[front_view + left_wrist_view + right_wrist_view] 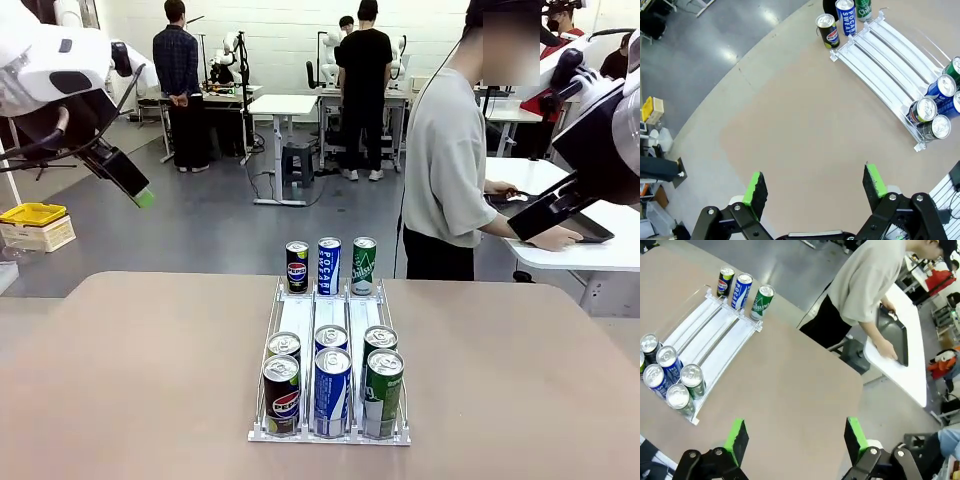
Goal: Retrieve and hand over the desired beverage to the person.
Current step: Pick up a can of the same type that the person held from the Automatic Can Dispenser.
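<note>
Nothing is done yet: the left gripper (pixel 814 176) and right gripper (pixel 795 424) hover, jaws wide and empty, cans (pixel 332 388) untouched at the rack (pixel 330 312).

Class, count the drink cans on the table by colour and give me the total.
black Pepsi cans: 3
blue Pocari Sweat cans: 3
green cans: 3
Total: 9

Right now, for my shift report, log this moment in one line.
left hand open | right hand open | six cans in rack | person at side table
</note>
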